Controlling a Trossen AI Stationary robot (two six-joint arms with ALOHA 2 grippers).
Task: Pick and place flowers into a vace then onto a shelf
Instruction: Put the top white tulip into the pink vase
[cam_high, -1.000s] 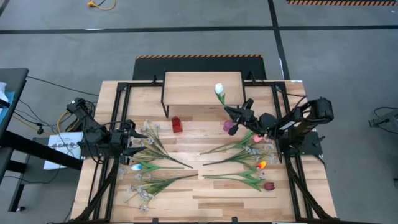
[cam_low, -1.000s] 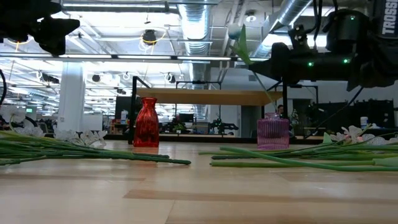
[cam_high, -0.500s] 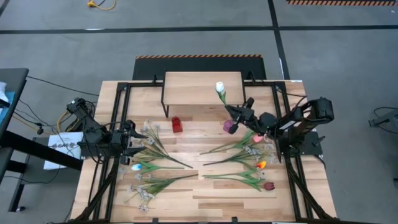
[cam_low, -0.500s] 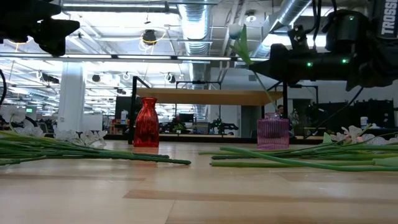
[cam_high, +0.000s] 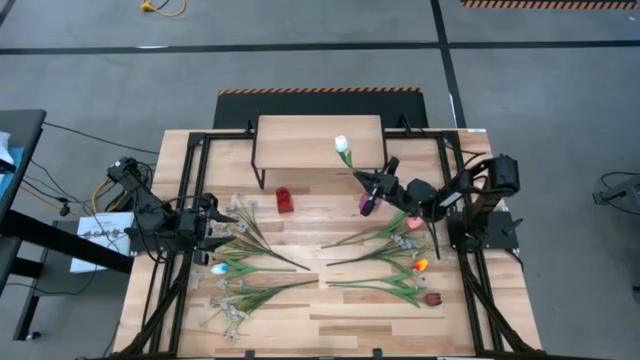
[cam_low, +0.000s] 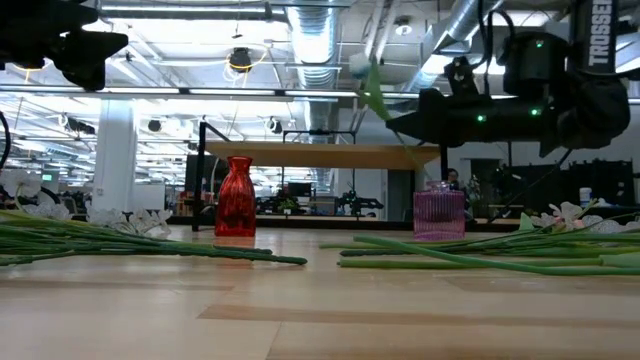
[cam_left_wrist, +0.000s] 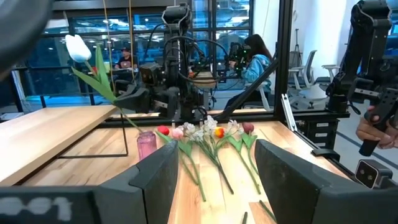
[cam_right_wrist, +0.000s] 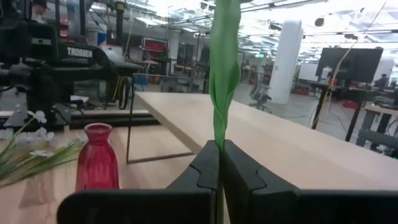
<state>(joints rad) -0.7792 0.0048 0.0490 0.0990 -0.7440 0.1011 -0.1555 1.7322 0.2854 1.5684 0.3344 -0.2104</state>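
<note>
worktop (cam_high: 320, 320): slatted light wood, dark rails along both sides.

shelf (cam_high: 320, 143): low light-wood board on thin dark legs, at the far edge of the worktop.

right pincer (cam_high: 372, 184): raised above the worktop just in front of the shelf's right end; fingers (cam_right_wrist: 239, 177) pressed together on the green stem of a white tulip (cam_high: 342, 146). the bloom rides above the shelf board; in the low view the stem slants up and away from the pincer.

pink vase (cam_high: 367, 204): on the worktop just below the right pincer, in front of the shelf.

red vase (cam_high: 284, 200): upright on the worktop, in front of the shelf's left part, well apart from the pink one.

left pincer (cam_high: 215, 232): at the worktop's left side, over a spray of white blossoms (cam_high: 240, 215); fingers apart, nothing between them.

loose flowers (cam_high: 405, 265): tulips lying flat on the right, heads toward the right edge; more white sprays (cam_high: 232, 305) lying at front left.
</note>
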